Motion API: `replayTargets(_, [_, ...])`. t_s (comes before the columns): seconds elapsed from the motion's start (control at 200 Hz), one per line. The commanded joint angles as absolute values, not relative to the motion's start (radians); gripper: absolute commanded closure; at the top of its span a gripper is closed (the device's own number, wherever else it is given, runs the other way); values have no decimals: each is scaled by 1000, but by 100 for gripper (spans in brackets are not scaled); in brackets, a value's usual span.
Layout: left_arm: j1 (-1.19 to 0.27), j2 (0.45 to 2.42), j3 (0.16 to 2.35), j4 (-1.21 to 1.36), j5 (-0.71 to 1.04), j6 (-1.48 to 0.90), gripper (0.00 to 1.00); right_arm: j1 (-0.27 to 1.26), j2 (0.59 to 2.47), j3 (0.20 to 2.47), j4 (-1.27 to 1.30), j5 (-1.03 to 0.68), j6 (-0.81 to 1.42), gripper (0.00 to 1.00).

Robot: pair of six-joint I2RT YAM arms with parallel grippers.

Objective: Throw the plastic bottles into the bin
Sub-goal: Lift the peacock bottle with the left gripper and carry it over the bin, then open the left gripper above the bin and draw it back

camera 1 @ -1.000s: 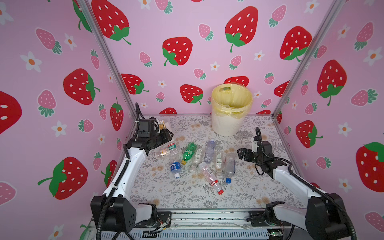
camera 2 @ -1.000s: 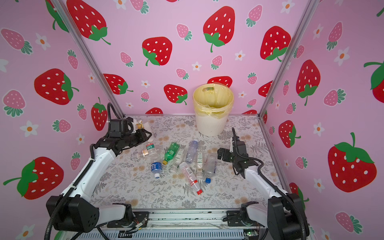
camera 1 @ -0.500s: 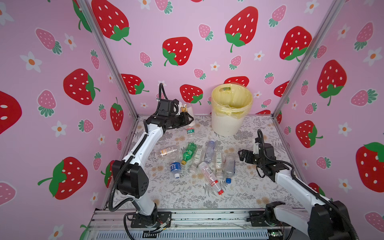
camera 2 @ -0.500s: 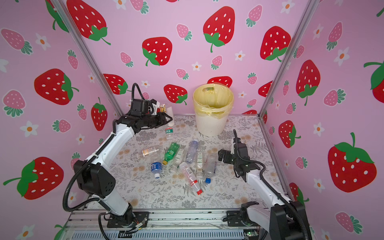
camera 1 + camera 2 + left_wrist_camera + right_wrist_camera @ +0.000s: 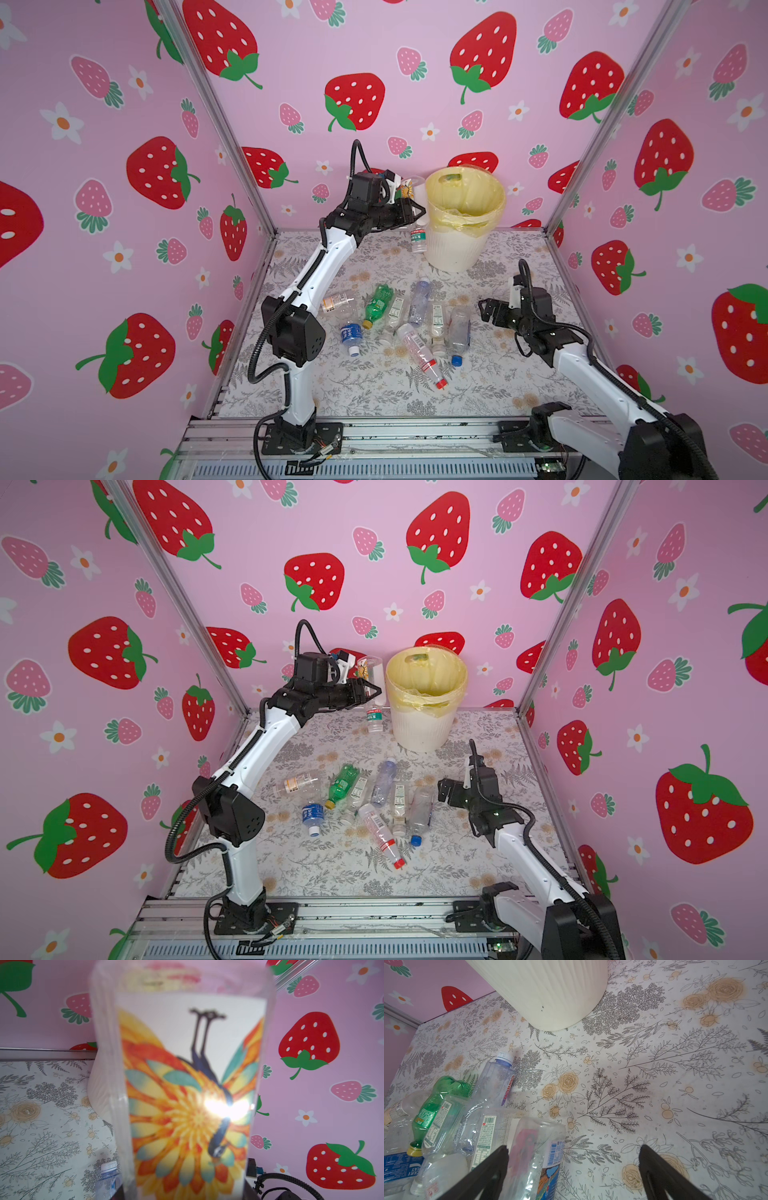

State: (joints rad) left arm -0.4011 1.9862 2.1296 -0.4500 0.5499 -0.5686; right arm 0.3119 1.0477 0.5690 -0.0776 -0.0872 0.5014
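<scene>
The left gripper (image 5: 413, 210) is up beside the rim of the bin (image 5: 453, 253), closed tight on a flower-label bottle (image 5: 408, 189). This clear bottle sticks up from the jaws just left of the bin's mouth, not over it. Its green-labelled lower end hangs in the air below the jaws. The other bottles (image 5: 419, 297) lie heaped mid-counter. The right gripper (image 5: 484, 309), spread wide and empty, hovers low just right of that heap.

Bright, even light reaches all my cameras; shadows are faint. My left wrist view shows the bottle (image 5: 182, 1088) blurred, white glare on its label (image 5: 220, 1105); top views stretch at edges.
</scene>
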Motion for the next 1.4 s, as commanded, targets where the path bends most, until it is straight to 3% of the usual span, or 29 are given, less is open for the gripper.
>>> replayTargets(0.0, [-419, 1934, 2084, -283, 556, -590, 45, 313, 1033, 571, -109, -79, 514, 1])
replayTargets(0.43, [-493, 1533, 1540, -166, 293, -511, 44, 313, 1033, 596, -141, -40, 487, 1])
replayTargets(0.725, [-498, 1456, 1512, -181, 223, -527, 41, 313, 1039, 587, -118, -36, 479, 1])
replayTargets(1.111, [-548, 1811, 1995, -111, 217, -455, 40, 313, 1048, 581, -109, -38, 477, 1])
replayTargets(1.271, [-582, 2156, 2438, -130, 172, -413, 36, 312, 1072, 584, -103, -45, 475, 1])
replayTargets(1.396, [-589, 2468, 2875, -187, 105, -438, 10, 311, 1079, 604, -121, -61, 481, 1])
